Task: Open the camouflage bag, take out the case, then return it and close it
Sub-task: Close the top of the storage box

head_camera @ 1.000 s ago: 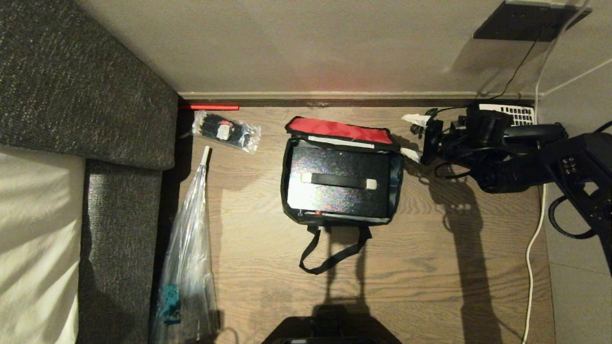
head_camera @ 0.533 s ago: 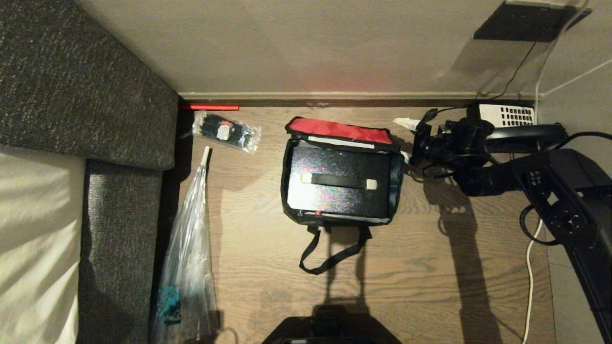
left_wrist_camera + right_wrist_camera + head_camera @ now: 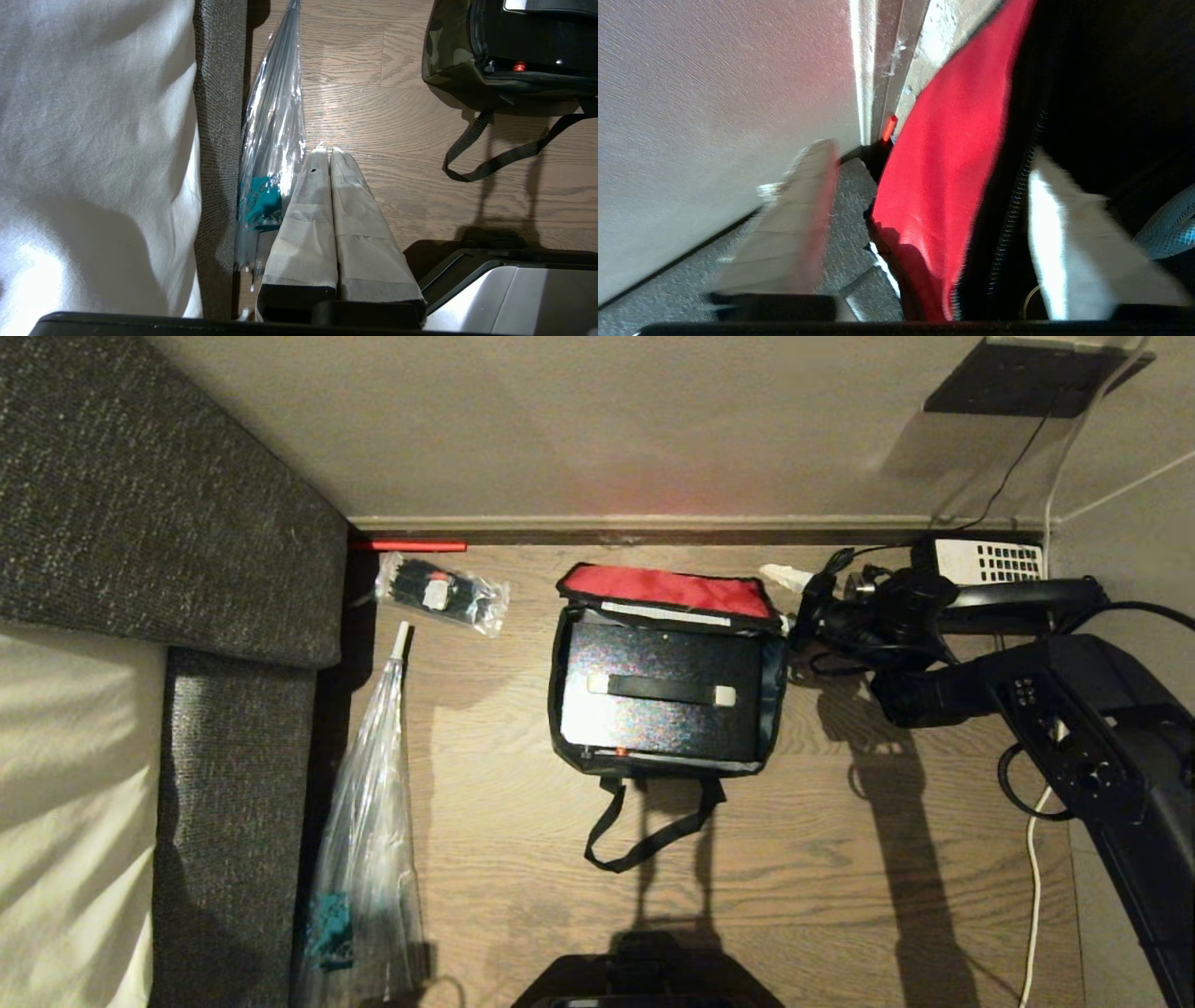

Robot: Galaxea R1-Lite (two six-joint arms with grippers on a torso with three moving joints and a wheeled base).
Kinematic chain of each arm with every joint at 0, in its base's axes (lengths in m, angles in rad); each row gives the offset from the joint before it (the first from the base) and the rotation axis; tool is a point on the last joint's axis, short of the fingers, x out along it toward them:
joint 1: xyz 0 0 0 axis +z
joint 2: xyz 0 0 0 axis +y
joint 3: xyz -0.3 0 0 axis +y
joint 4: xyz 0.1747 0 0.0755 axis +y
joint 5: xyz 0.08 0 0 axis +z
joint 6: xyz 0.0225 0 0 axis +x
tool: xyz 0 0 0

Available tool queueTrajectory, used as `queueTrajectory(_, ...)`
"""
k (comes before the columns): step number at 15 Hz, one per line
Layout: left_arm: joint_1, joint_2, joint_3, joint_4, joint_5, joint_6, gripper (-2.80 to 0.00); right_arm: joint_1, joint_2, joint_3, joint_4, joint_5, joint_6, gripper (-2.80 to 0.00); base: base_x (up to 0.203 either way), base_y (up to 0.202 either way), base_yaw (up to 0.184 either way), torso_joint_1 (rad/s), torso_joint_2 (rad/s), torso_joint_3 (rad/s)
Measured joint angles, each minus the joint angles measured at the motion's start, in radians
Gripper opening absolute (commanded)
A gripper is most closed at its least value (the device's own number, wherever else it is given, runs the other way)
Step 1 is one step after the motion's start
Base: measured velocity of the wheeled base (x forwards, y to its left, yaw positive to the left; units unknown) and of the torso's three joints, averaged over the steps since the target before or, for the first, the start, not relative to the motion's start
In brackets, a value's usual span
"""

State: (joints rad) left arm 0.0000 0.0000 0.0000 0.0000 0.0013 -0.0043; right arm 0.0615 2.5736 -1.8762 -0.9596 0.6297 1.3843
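The camouflage bag [image 3: 771,700] stands open on the wooden floor, its red-lined lid [image 3: 667,586] flipped back toward the wall. The case [image 3: 663,719], black and glittery with a black handle [image 3: 663,689], lies inside it. My right gripper [image 3: 786,601] is at the bag's right rear corner. It is open, and in the right wrist view its fingers [image 3: 798,224] straddle the edge of the red lid [image 3: 952,140] and the zip without clamping it. My left gripper [image 3: 329,151] is shut and empty, parked low, with the bag's front corner [image 3: 448,60] ahead of it.
A folded clear umbrella lies along the grey sofa [image 3: 140,523] on the left, with a small packet [image 3: 443,590] near the wall. A telephone [image 3: 990,560] and a white cable [image 3: 1032,859] are at the right. The bag's strap [image 3: 644,831] trails forward.
My right arm has swung left from beside the telephone to the right end of the lid, and its fingers have narrowed. The bag and case have not moved.
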Motion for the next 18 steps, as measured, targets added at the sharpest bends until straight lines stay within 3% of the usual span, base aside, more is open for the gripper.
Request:
queueTrajectory(4, 0.000, 0.000, 0.000, 0.000, 0.000, 0.000, -2.80, -0.001, 0.002, 0.000, -0.053, 0.010, -0.003, -2.80, 0.000, 0.000, 0.000, 0.000, 0.00, 0.000)
queueTrajectory(18, 0.000, 0.000, 0.000, 0.000, 0.000, 0.000, -2.80, -0.013, -0.070, 0.047, -0.020, 0.026, -0.003, -2.80, 0.000, 0.000, 0.000, 0.000, 0.00, 0.000)
